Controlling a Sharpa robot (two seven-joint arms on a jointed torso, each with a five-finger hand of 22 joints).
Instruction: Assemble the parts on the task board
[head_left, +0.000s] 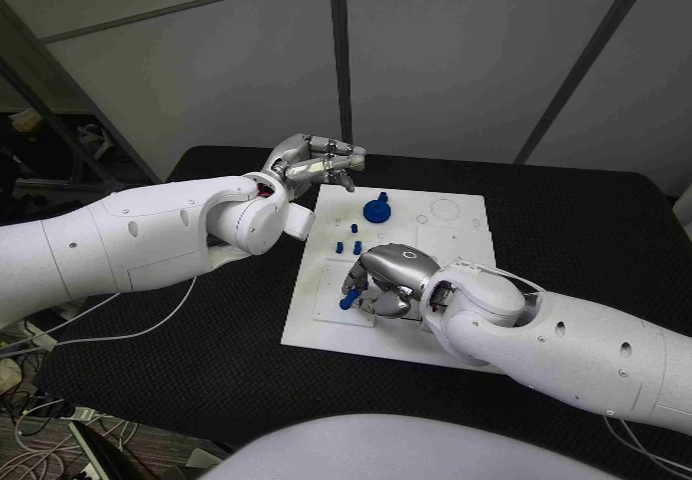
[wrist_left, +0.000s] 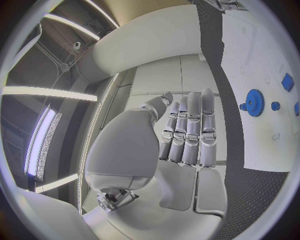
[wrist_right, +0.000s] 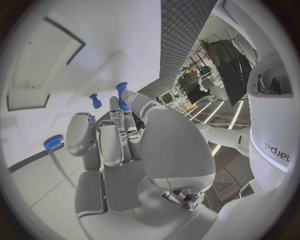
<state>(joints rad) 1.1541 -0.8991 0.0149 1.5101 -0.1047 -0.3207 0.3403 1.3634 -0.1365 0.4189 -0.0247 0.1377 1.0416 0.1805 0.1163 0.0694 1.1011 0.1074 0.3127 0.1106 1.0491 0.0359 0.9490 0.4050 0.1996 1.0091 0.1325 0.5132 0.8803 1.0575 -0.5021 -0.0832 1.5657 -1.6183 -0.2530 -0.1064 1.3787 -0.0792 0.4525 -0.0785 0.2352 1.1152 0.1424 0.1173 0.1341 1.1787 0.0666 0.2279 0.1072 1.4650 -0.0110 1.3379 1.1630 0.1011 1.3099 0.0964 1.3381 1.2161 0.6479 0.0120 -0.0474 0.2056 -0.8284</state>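
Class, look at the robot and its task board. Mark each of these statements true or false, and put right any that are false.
1. The task board is white and lies on a black table. True.
2. The left hand holds the blue gear. False: it holds nothing and hangs beyond the board's far left corner; the gear sits on the board.
3. The right hand is over the board's near part. True.
4. The right hand's fingers are spread wide apart. False: they lie close together, with a blue peg at their tips.
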